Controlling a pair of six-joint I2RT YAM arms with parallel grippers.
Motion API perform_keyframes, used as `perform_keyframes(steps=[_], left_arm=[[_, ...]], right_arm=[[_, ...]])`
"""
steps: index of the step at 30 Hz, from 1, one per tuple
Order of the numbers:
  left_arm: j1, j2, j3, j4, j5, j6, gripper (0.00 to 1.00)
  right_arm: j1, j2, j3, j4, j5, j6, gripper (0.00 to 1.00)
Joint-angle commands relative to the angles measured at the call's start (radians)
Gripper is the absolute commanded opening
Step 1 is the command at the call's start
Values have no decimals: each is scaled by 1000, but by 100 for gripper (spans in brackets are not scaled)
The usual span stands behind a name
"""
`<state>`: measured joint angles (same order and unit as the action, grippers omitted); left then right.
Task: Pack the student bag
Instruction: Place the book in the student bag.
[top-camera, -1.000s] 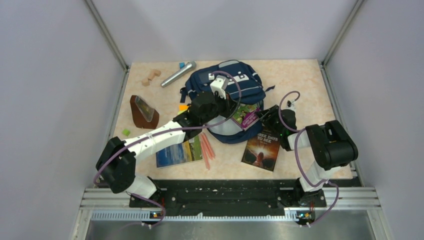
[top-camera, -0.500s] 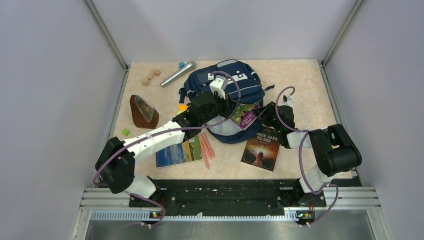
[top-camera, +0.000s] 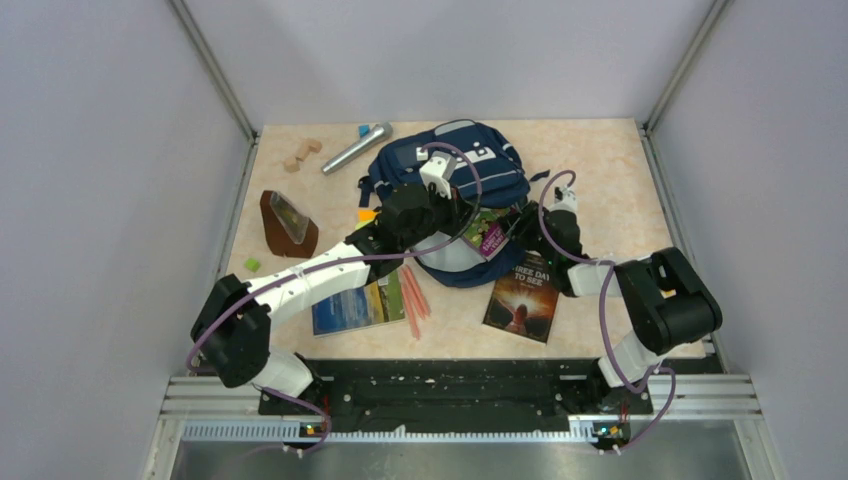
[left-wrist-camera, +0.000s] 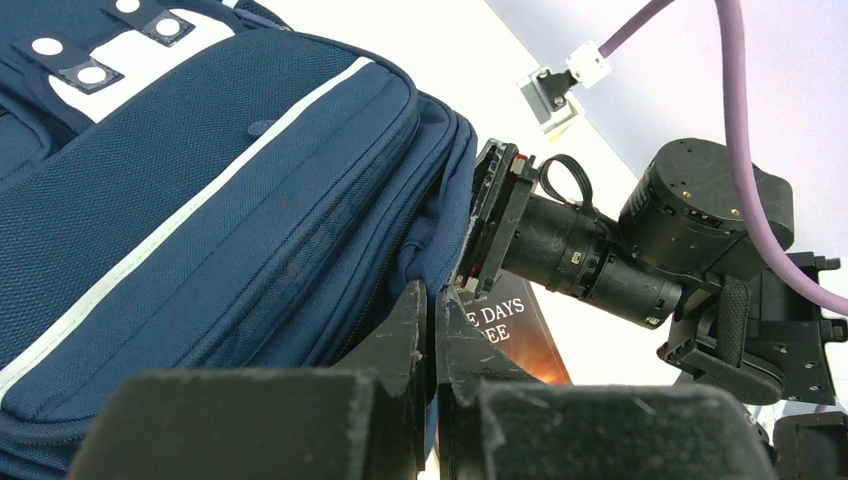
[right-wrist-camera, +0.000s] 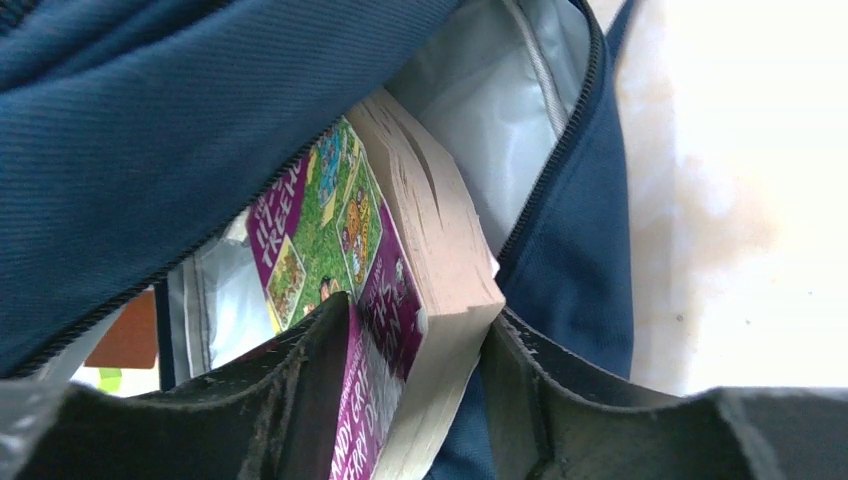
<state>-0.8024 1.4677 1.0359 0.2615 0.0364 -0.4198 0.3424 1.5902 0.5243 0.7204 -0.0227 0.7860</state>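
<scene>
The student bag (top-camera: 470, 165), navy with grey stripes, lies at the back middle of the table with its mouth facing the arms. My left gripper (top-camera: 462, 215) is shut on the upper fabric edge of the mouth (left-wrist-camera: 437, 295), holding it up. A thick book with a purple and green cover (top-camera: 490, 232) sticks partway into the pale lining (right-wrist-camera: 340, 220). My right gripper (top-camera: 515, 228) is closing on the book's near end, one finger on the cover and one on the page edge (right-wrist-camera: 415, 315). The bag's blue cloth (right-wrist-camera: 150, 130) hangs over the book.
A dark book reading "Three Days to See" (top-camera: 524, 297) lies under the right arm. A landscape book (top-camera: 357, 303) and orange pencils (top-camera: 413, 290) lie near the left arm. A microphone (top-camera: 356, 148), wooden blocks (top-camera: 301, 153) and a brown stand (top-camera: 287, 224) sit at the left.
My right arm has moved only slightly, and the purple book is still in the bag's mouth. The left arm has stayed put, holding the fabric.
</scene>
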Motion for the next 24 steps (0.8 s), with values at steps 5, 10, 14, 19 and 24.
perform_keyframes(steps=[5,10,14,19,24], left_arm=[[-17,-37,23,127,67,-38,0],[-17,-37,24,125,71,-43,0],[-17,-42,25,119,73,-44,0],[-17,-54,27,109,66,-43,0],[-17,-50,42,112,69,-49,0]], right_arm=[[18,18,-2,303,-57,30,44],[19,95,18,376,-98,75,48],[18,127,26,401,-120,116,28],[19,63,-39,443,-86,182,0],[18,-54,-106,464,-51,251,0]])
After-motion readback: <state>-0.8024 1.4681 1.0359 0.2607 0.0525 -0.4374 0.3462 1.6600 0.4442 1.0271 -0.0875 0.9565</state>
